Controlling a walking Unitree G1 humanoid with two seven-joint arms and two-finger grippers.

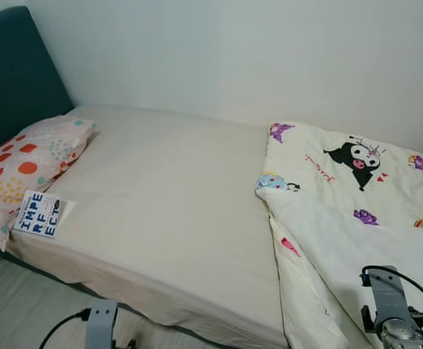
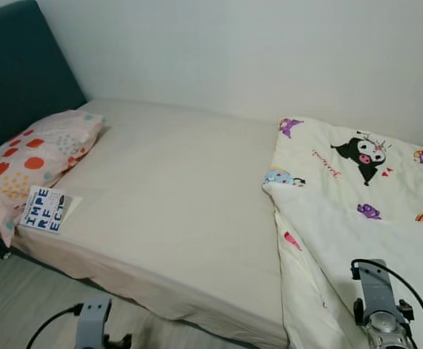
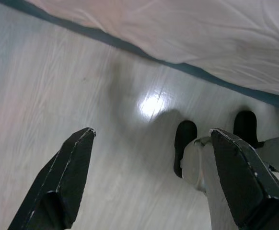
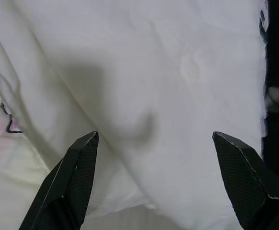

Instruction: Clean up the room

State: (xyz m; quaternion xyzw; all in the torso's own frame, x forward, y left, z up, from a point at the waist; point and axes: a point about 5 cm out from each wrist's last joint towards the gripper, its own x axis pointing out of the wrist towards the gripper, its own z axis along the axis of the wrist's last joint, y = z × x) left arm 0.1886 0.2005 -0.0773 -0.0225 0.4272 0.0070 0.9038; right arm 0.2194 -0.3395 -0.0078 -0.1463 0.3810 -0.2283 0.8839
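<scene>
Bed half made: quilt bunched at the foot, both claws spread and empty

The bed (image 1: 160,196) runs from a dark headboard (image 1: 11,69) at 10 o'clock to the foot at 3, with a wall behind it and bare sheet open across the middle. The quilt (image 1: 357,211), cartoon-printed, lies folded back at 3 to 5 o'clock, spilling over the near edge; it looks soft, light and floppy, so I judge a pinch on its folded near edge would hold best. The pillow (image 1: 30,163) sits at 9 o'clock with a small book (image 1: 38,214) at its near corner by the bed's edge. The right claw (image 4: 154,158) hangs open over the quilt; the left claw (image 3: 151,158) is open above the floor (image 3: 58,96) beside the bed
</scene>
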